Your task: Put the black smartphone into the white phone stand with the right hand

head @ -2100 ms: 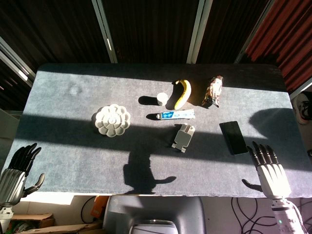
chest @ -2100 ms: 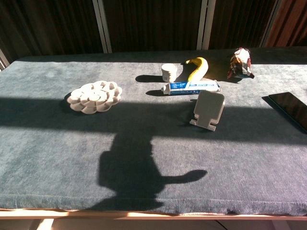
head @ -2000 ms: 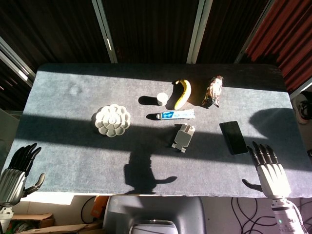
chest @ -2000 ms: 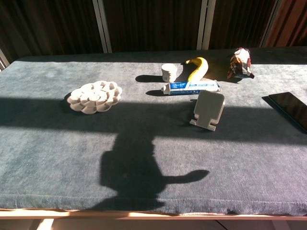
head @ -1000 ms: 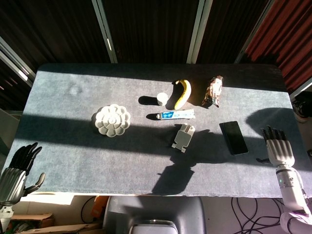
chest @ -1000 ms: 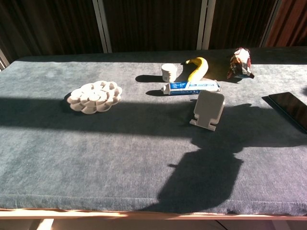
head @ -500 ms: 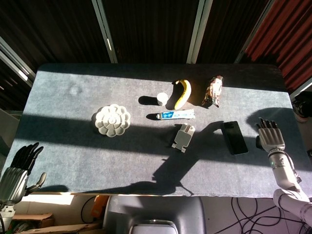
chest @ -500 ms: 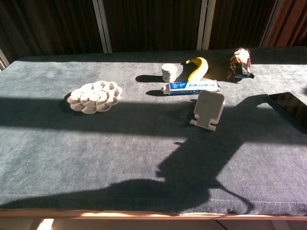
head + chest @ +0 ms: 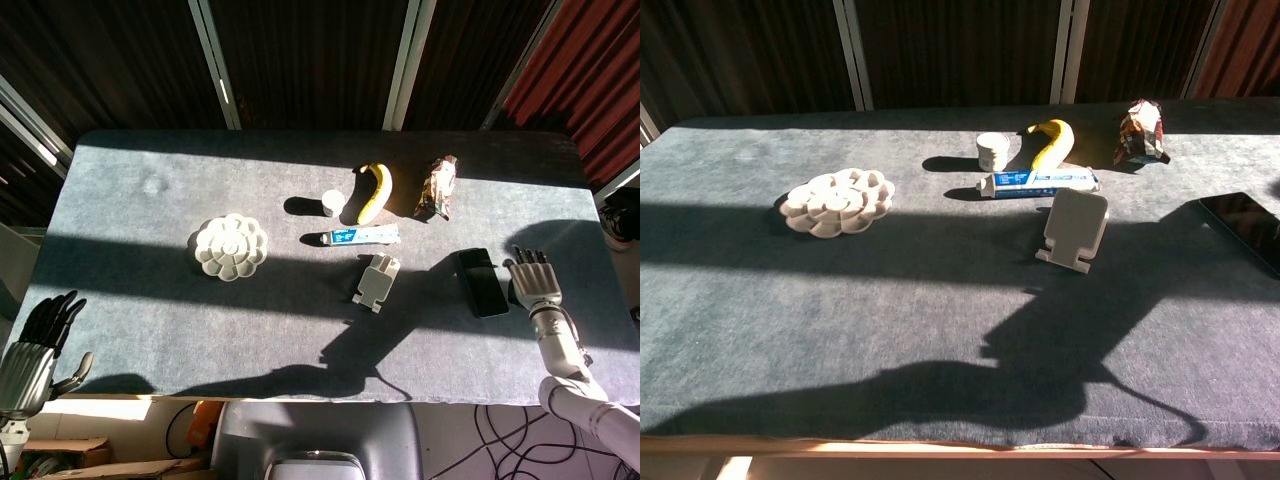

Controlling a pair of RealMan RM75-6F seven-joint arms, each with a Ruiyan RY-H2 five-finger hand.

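Note:
The black smartphone (image 9: 482,282) lies flat on the grey table, right of centre; the chest view shows part of it (image 9: 1246,226) at the right edge. The white phone stand (image 9: 376,281) stands to its left with nothing in it, also seen in the chest view (image 9: 1074,230). My right hand (image 9: 534,282) is just right of the phone, fingers half curled, holding nothing. My left hand (image 9: 35,350) rests off the table's near left corner, fingers apart and empty. Neither hand shows in the chest view.
Behind the stand lie a toothpaste tube (image 9: 351,237), a banana (image 9: 375,191), a small white cup (image 9: 332,203) and a snack packet (image 9: 437,187). A white flower-shaped palette (image 9: 230,246) sits left of centre. Long shadows fall across the near part of the table (image 9: 150,310).
My right hand has moved down and across to beside the phone. Its shadow has swept across the table. The left hand stayed put.

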